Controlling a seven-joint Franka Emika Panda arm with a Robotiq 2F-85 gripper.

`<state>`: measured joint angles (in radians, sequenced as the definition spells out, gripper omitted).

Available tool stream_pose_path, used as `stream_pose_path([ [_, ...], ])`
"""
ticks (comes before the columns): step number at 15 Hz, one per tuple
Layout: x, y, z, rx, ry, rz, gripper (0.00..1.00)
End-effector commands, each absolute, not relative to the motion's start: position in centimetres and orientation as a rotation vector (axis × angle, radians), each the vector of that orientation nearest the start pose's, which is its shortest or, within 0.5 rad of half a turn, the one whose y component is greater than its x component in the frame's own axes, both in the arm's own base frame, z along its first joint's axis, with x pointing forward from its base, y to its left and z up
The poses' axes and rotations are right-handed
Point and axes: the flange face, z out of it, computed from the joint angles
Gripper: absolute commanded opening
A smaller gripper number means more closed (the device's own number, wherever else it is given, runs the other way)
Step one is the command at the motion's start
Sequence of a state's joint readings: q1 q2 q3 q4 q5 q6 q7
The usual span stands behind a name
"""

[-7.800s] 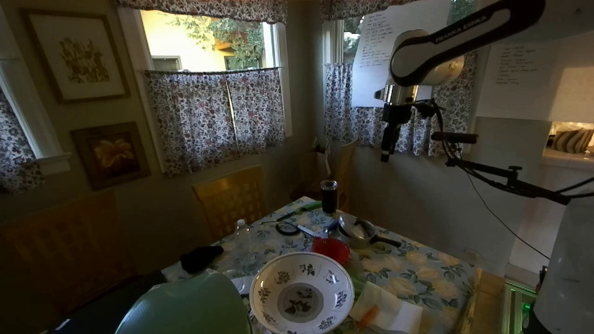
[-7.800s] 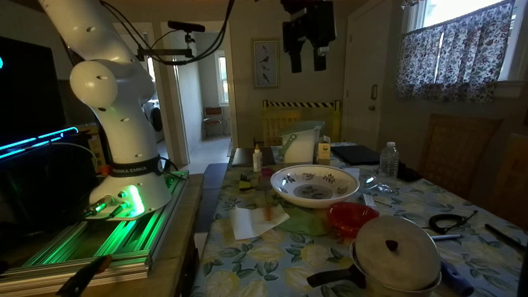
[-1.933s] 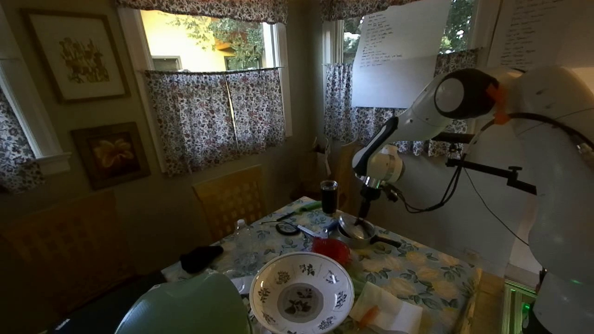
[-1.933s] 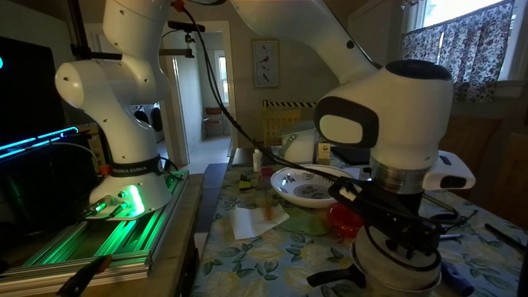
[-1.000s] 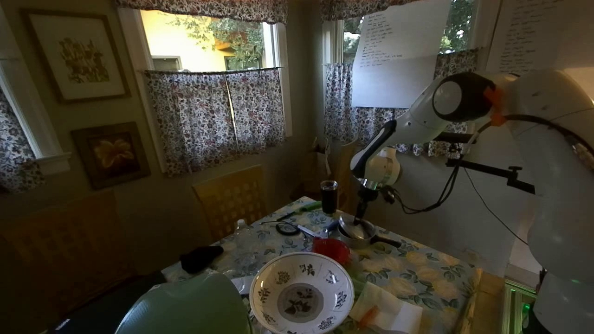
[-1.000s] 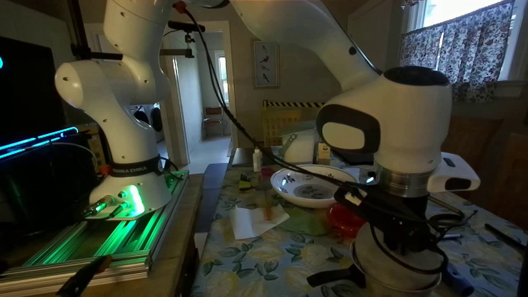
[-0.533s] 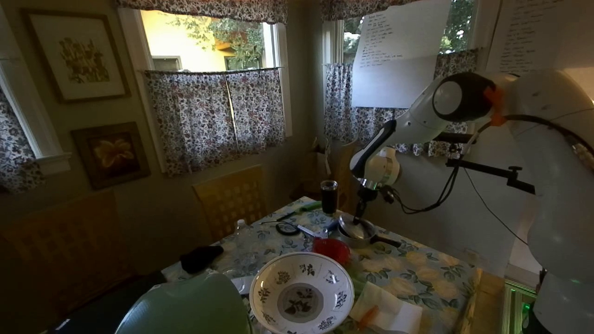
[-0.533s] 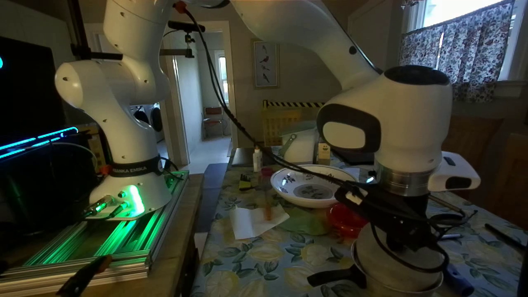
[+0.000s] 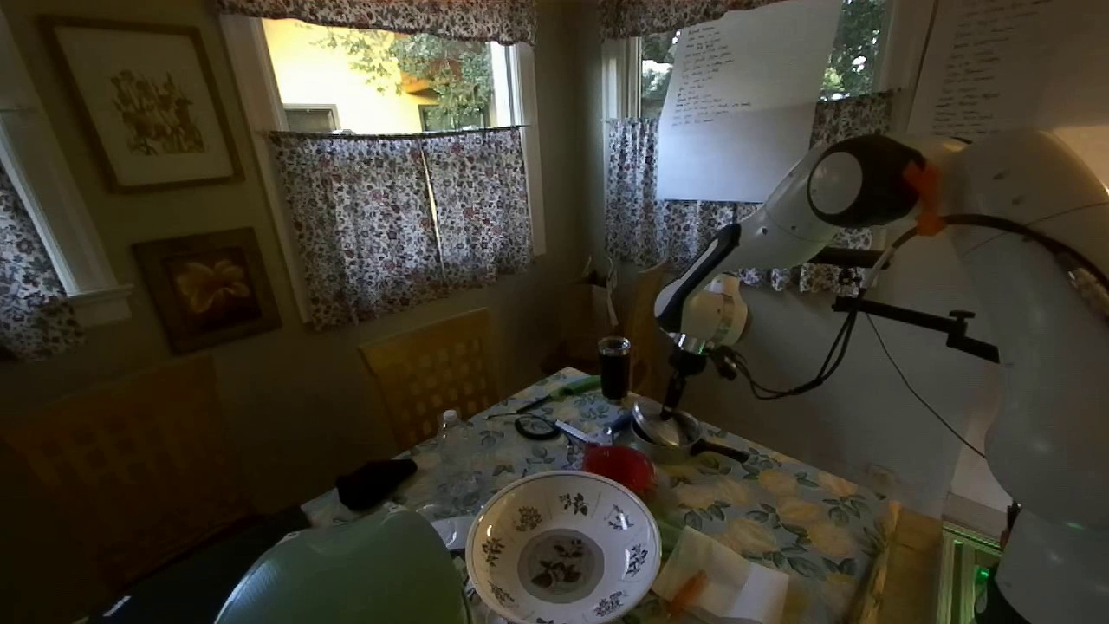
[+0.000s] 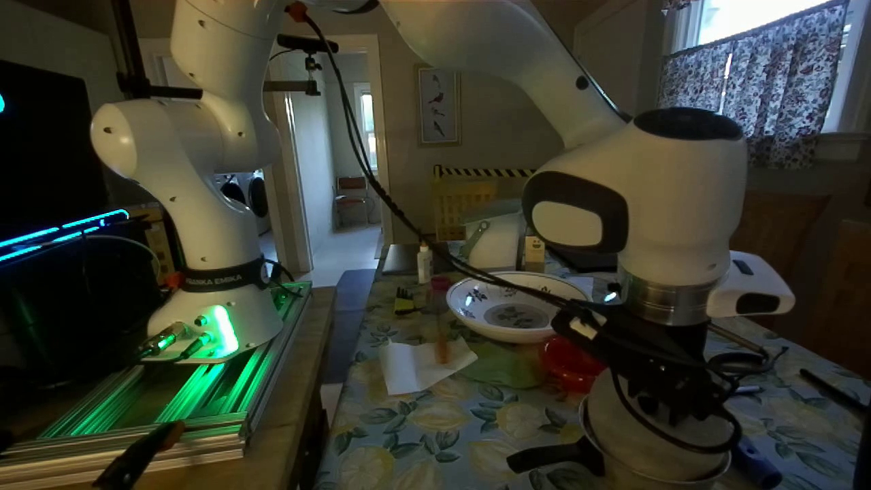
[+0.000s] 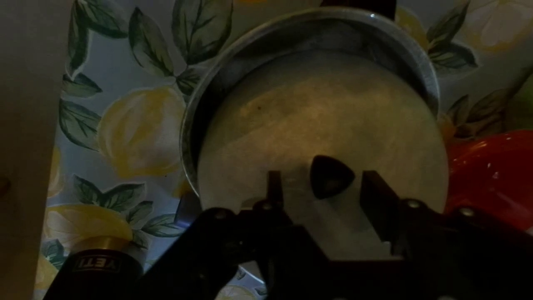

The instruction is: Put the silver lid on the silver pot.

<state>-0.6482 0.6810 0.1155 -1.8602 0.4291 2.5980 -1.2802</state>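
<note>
- The lid (image 11: 325, 104) lies off-centre on the pot (image 11: 329, 33): toward the handle (image 10: 554, 456) it leaves a crescent of the pot's inside bare, and on the opposite side it juts past the rim. It looks tilted, its handle-side edge dipping inside, so I judge it not yet seated.
- The gripper (image 11: 322, 177) is spread, its fingers (image 11: 377, 200) on either side of the knob (image 11: 332, 177) with a gap to each; nothing is pinched. Whether they reach low enough for a firm hold, I cannot tell.
- It straddles the knob presumably because that is the easiest part to grasp; squeezing there, lifting a little and shifting toward the handle should let the lid drop level.
- The red bowl (image 10: 571, 364) sits just beside the pot, near the lid's edge, so a sideways swing could knock it. Whether lid and bowl touch is unclear.
- A blue tool (image 10: 755, 466) lies just beside the pot too, and the cup (image 9: 614, 373) stands near, on the overhang side; both seem off the likely path.
- The big bowl (image 9: 628, 537) and paper (image 9: 745, 581) lie farther off and should not interfere.
- In an exterior view the arm (image 10: 680, 204) and its wrist gear hide much of the lid.
</note>
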Motion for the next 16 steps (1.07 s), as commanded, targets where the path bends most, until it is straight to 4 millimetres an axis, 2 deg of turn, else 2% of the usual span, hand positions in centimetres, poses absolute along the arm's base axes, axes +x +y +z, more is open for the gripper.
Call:
stream_pose_path([
  [1,54.61,-33.85,15.40,-2.917,-0.508,-0.401,0.47],
  [3,54.48,-33.90,15.38,-2.922,-0.507,-0.394,0.47],
  [7,54.23,-34.21,15.29,-2.931,-0.501,-0.381,0.55],
  [8,54.21,-34.26,15.29,-2.932,-0.500,-0.379,0.53],
  [10,54.18,-34.26,15.27,-2.927,-0.498,-0.366,0.30],
  [11,54.20,-34.20,15.26,-2.925,-0.501,-0.365,0.28],
  [14,54.58,-33.96,15.47,-2.914,-0.513,-0.385,0.06],
  [15,54.75,-33.88,15.66,-2.913,-0.519,-0.394,0.02],
  [16,54.81,-33.86,15.80,-2.915,-0.521,-0.399,0.06],
])
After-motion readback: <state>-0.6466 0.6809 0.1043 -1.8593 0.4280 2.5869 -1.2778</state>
